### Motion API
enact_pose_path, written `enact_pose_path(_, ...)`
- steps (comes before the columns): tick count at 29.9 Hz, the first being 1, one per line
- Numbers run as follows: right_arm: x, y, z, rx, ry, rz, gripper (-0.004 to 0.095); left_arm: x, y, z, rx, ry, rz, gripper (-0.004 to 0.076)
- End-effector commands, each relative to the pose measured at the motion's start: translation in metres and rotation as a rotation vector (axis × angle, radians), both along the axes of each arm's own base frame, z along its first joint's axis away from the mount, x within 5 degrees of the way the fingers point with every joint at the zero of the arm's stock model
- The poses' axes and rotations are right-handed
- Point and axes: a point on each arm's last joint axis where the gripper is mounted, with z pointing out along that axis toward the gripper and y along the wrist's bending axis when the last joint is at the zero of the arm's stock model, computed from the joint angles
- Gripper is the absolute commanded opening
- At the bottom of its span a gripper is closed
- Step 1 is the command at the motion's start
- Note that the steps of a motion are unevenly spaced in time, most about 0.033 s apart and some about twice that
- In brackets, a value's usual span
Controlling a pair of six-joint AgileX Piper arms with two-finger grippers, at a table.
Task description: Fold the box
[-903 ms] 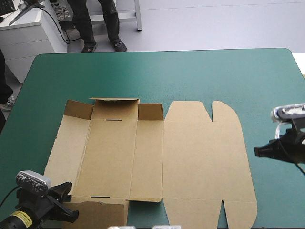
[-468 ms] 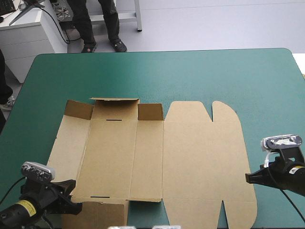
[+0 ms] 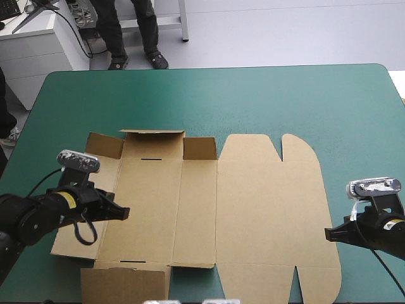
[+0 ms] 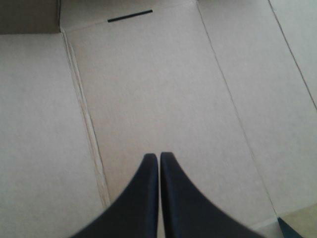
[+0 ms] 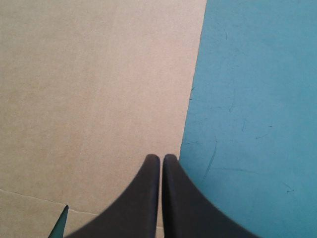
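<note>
— Well, where do we find the box [image 3: 253, 209]?

— We see it in the lower middle of the high view, a brown cut sheet lying spread on the teal-green cover [image 3: 253, 95]. Its near edge almost reaches the bottom of the frame.

— Is any part of it raised?

— Along its far edge, left of centre, we count three short flaps [image 3: 152, 144] tilted up from the sheet. Another is tilted up at the near left edge. The rest looks flat to us, including the two rounded tabs [image 3: 250, 147] at upper centre. A thin black slot [image 3: 152, 159] sits just below the middle flap.

— And the left gripper [image 3: 123, 212]?

— It comes in from the left of the frame and hangs over the box's left-hand panels, tip pointing right. In the left wrist view its black fingers [image 4: 143, 198] meet in one point, with nothing between them and board all around. The slot lies well ahead of the tip. We cannot tell whether the tip touches the board.

— The right gripper [image 3: 329, 234]?

— Low at the right of the frame, its tip at the box's right edge. In its own wrist view the fingers [image 5: 143, 198] are pressed together over that edge, with board to one side and bare cover to the other.
</note>
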Motion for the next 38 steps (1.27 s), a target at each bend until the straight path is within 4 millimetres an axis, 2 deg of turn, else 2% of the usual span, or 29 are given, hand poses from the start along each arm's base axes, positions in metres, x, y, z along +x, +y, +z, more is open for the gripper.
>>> enact_pose_path(1, 0.003, 0.000, 0.009, 0.000, -0.065, -0.002, 0.0000, 0.028, 0.001, 0.022, 0.008, -0.087, 0.054, -0.0007)
enact_pose_path(3, 0.003, 0.001, 0.009, 0.000, -0.063, -0.001, 0.0000, 0.044, 0.012, 0.029, 0.009, -0.093, 0.120, -0.0006)
enact_pose_path(6, 0.003, 0.001, 0.009, 0.003, -0.062, -0.001, 0.0000, 0.067, 0.040, 0.038, -0.007, -0.092, 0.219, -0.0001)
enact_pose_path(10, 0.003, 0.002, 0.010, 0.023, -0.066, 0.002, 0.0000, 0.082, 0.083, 0.041, -0.129, -0.041, 0.294, -0.0001)
enact_pose_path(13, 0.003, 0.003, 0.010, 0.026, -0.067, 0.004, 0.0000, 0.083, 0.116, 0.035, -0.233, -0.012, 0.374, -0.0001)
enact_pose_path(17, 0.003, 0.003, 0.010, 0.026, -0.067, 0.004, 0.0000, 0.074, 0.161, 0.024, -0.286, 0.039, 0.507, -0.0001)
enact_pose_path(20, 0.003, 0.003, 0.010, 0.026, -0.067, 0.006, 0.0000, 0.064, 0.180, 0.016, -0.315, 0.116, 0.546, -0.0001)
enact_pose_path(23, 0.003, 0.003, 0.010, 0.026, -0.067, 0.006, 0.0000, 0.061, 0.189, 0.008, -0.329, 0.176, 0.550, -0.0002)
enact_pose_path(34, 0.003, 0.002, 0.010, 0.021, -0.066, 0.005, 0.0000, 0.065, 0.192, 0.004, -0.334, 0.182, 0.552, -0.0001)
enact_pose_path(36, 0.003, 0.002, 0.010, 0.015, -0.067, 0.013, 0.0000, 0.064, 0.191, 0.003, -0.336, 0.194, 0.546, 0.0020)
enact_pose_path(38, 0.003, 0.002, 0.010, 0.010, -0.068, 0.019, 0.0000, 0.064, 0.191, 0.003, -0.336, 0.194, 0.546, 0.0080)
